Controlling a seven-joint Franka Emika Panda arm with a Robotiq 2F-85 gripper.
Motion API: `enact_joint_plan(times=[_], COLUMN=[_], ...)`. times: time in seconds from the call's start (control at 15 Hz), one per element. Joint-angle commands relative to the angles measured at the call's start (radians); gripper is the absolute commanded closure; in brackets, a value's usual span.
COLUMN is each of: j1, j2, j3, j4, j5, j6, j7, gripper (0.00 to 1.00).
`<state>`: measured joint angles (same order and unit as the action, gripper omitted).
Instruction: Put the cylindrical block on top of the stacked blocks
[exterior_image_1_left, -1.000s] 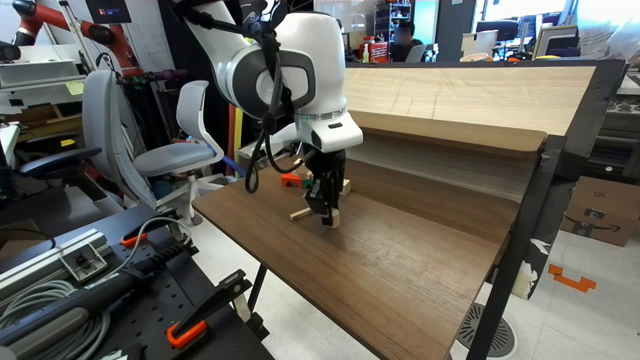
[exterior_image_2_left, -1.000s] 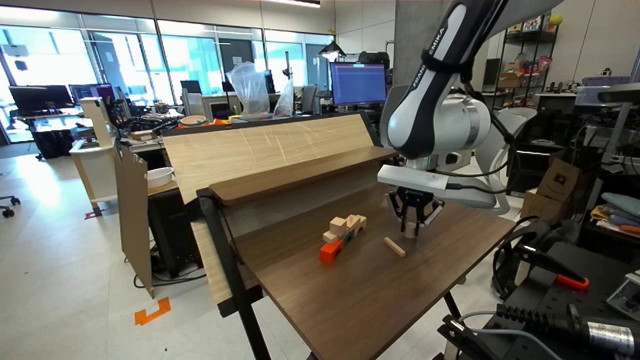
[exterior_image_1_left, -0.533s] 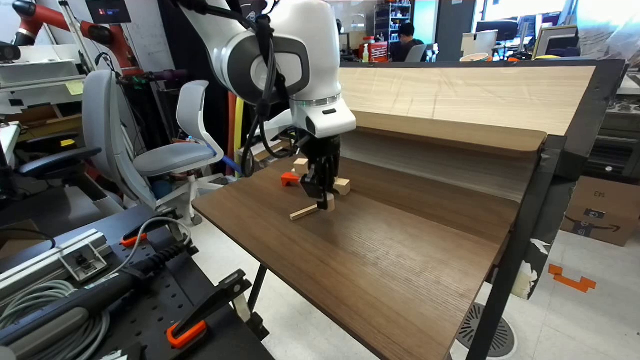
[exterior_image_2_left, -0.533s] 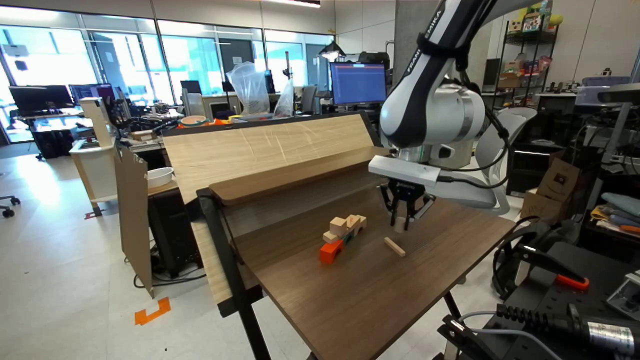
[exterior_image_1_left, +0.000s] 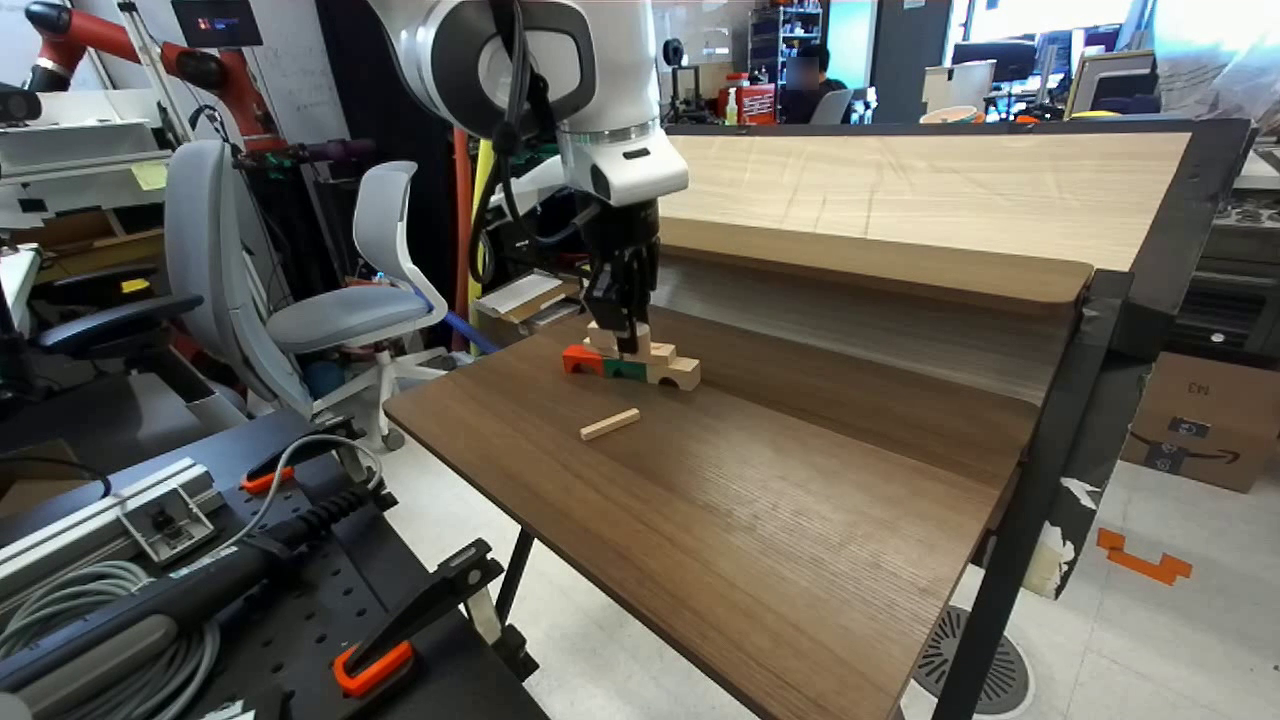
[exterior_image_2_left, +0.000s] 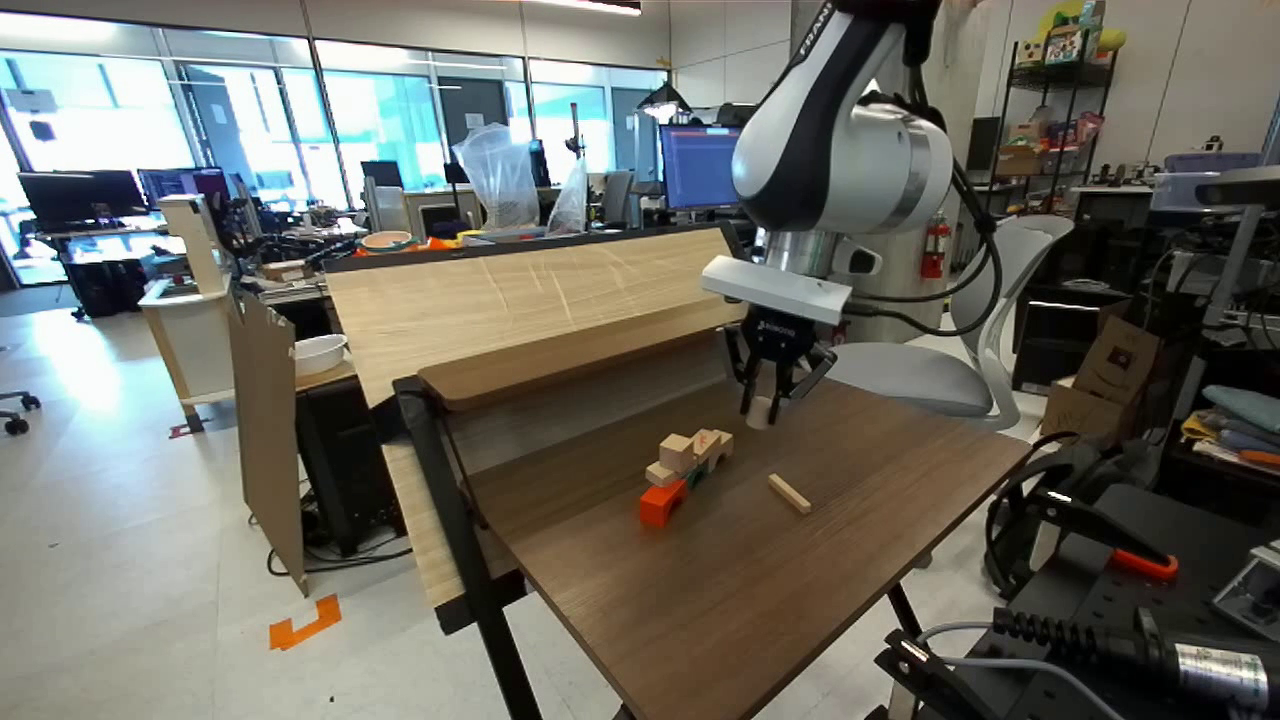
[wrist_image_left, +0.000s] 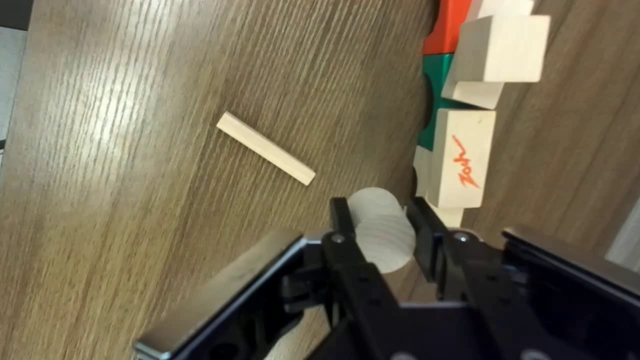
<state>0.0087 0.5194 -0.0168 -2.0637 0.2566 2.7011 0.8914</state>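
Note:
The cylindrical block (exterior_image_2_left: 760, 413) is pale tan and held above the table. In the wrist view the cylindrical block (wrist_image_left: 385, 243) sits between the two fingers. My gripper (wrist_image_left: 378, 206) is shut on it; the gripper (exterior_image_2_left: 759, 408) also shows in an exterior view. The stacked blocks (exterior_image_2_left: 676, 454) stand on the table, with red and green arches below and tan blocks above. In the wrist view the stacked blocks (wrist_image_left: 462, 157) lie right of the gripper. In an exterior view my gripper (exterior_image_1_left: 628, 345) overlaps the stacked blocks (exterior_image_1_left: 626, 369) and partly hides them.
A thin tan bar block (wrist_image_left: 265, 148) lies flat on the brown table (exterior_image_2_left: 720, 590), apart from the stack; it also shows in an exterior view (exterior_image_1_left: 610, 424). A raised wooden shelf (exterior_image_1_left: 900, 262) runs along the back of the table. A grey chair (exterior_image_2_left: 905, 380) stands beyond the table edge.
My gripper has risen with the cylindrical block in it and moved sideways, closer to the stacked blocks. The stack and the bar block have not moved.

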Motion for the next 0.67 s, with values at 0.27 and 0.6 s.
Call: enact_joint_plan(times=[0.27, 0.6], j1=[0.019, 0.044], j2=[-0.059, -0.053], j3=[0.023, 0.023], j4=[-0.014, -0.010], j5=[0.039, 0.030], j6=[-0.020, -0.015], j7=[-0.033, -0.026], gripper=[0.92, 0.92])
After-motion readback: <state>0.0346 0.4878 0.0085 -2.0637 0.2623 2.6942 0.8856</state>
